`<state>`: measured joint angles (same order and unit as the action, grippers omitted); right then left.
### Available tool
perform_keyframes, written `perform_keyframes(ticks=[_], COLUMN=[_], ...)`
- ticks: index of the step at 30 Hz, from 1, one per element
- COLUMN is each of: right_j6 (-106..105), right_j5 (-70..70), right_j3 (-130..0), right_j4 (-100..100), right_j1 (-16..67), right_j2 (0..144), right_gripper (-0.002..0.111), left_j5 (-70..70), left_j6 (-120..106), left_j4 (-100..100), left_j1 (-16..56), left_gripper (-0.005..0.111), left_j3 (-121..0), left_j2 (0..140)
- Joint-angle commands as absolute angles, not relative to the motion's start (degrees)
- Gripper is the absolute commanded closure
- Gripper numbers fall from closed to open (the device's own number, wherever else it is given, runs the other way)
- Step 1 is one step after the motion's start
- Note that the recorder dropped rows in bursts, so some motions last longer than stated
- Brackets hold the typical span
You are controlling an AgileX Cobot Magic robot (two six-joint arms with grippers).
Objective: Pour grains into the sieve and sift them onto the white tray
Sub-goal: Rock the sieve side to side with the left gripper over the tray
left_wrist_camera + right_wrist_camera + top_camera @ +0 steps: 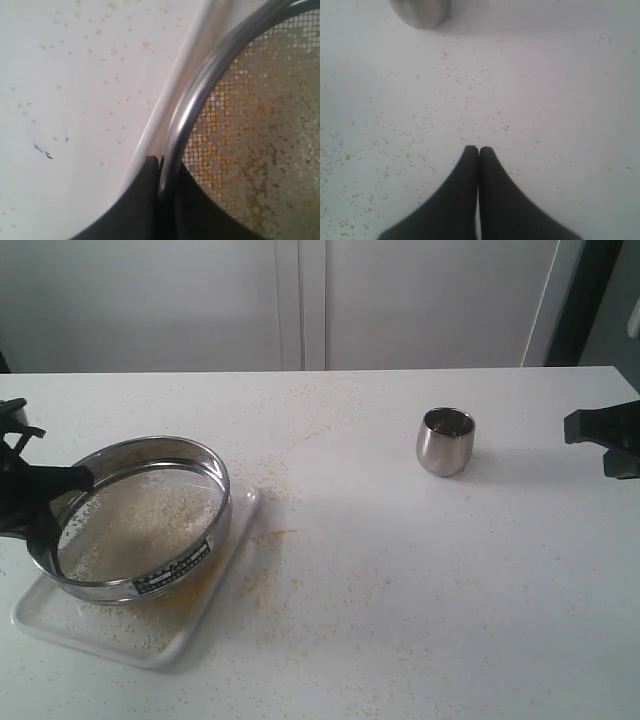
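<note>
The sieve [140, 520] is tilted over the white tray [215, 605] at the left, its near side resting on the tray. Whitish-beige and yellow grains [140, 525] lie on its mesh, and fine yellow grains dust the tray. My left gripper [62, 488] is shut on the sieve's left rim; the left wrist view shows the steel rim [182, 127] pinched between the black fingers [142, 200], with mesh and grains [260, 135] beside it. My right gripper [479, 149] is shut on nothing, hovering over the table at the far right [600, 435].
A small rounded steel cup [445, 441] stands upright at the back right, also at the edge of the right wrist view [420, 12]. Spilled grains [265, 580] speckle the white table around the tray and toward the middle.
</note>
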<state>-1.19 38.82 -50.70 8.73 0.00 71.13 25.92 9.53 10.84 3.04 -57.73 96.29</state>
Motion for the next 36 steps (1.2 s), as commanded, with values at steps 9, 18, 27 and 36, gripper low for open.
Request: perform_keyframes(ticks=[9, 18, 27, 36], right_j6=[-1.17, -1.17, -1.17, -1.17], right_j5=[38.07, 38.07, 38.07, 38.07], right_j3=[-50.48, -50.48, -50.48, -50.48], right_j4=[8.52, 8.52, 8.52, 8.52], right_j1=[-0.36, -0.36, -0.36, -0.36], right_j2=[70.74, 70.74, 70.74, 70.74], right_gripper=[0.108, 0.108, 0.108, 0.108], left_j5=[26.37, 22.34, 22.23, 23.01], left_j6=[9.21, 12.47, 9.53, 6.34], left_j4=[12.60, 10.94, 5.51, 7.00], left_j1=[2.94, 2.30, 7.04, 7.99], left_gripper=[0.107, 0.107, 0.107, 0.107], left_j3=[-57.78, -57.92, -57.68, -57.49], left_j2=[95.92, 96.17, 95.46, 94.94])
